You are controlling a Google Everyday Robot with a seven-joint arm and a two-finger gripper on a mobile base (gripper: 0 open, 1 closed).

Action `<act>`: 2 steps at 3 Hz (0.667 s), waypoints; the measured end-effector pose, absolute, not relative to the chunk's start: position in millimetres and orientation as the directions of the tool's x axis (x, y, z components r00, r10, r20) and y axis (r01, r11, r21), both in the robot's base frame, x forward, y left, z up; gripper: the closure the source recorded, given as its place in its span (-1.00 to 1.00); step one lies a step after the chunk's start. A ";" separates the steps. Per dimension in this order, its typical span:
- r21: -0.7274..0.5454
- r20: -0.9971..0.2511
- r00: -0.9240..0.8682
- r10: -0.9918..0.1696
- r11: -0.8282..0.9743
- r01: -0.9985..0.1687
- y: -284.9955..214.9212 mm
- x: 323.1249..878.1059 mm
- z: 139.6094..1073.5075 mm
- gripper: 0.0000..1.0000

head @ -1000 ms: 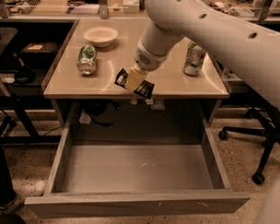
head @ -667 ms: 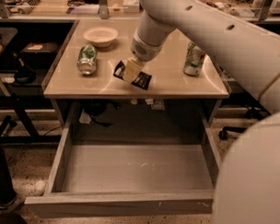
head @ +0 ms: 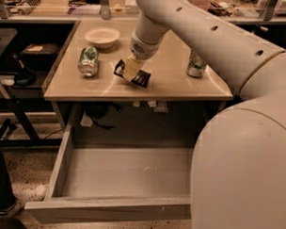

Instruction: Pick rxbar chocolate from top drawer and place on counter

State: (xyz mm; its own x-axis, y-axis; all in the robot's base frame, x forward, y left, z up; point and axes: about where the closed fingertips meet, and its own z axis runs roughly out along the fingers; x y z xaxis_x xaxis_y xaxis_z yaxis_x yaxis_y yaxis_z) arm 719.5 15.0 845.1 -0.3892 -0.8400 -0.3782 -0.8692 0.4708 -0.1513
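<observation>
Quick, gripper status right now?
The gripper is opening, letting go of the rxbar chocolate over the counter.

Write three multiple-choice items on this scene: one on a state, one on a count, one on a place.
1. The top drawer is: A shut; B pulled open; C removed.
2. Soda cans on the counter: A one; B four; C two.
3. The rxbar chocolate is: A in the gripper, over the counter; B in the drawer; C under the counter.
Answers: B, its grey floor shows; C, one lies on its side, one stands upright; A, the gripper is opening around it between the cans.
</observation>
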 end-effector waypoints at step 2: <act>-0.151 -0.378 -0.389 -0.840 0.471 -0.869 15.0 719.5 845.1 -0.32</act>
State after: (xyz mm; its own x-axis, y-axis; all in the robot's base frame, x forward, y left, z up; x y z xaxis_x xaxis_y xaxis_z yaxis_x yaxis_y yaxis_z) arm 719.5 15.0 845.1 -0.3892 -0.8400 -0.3781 -0.8692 0.4708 -0.1513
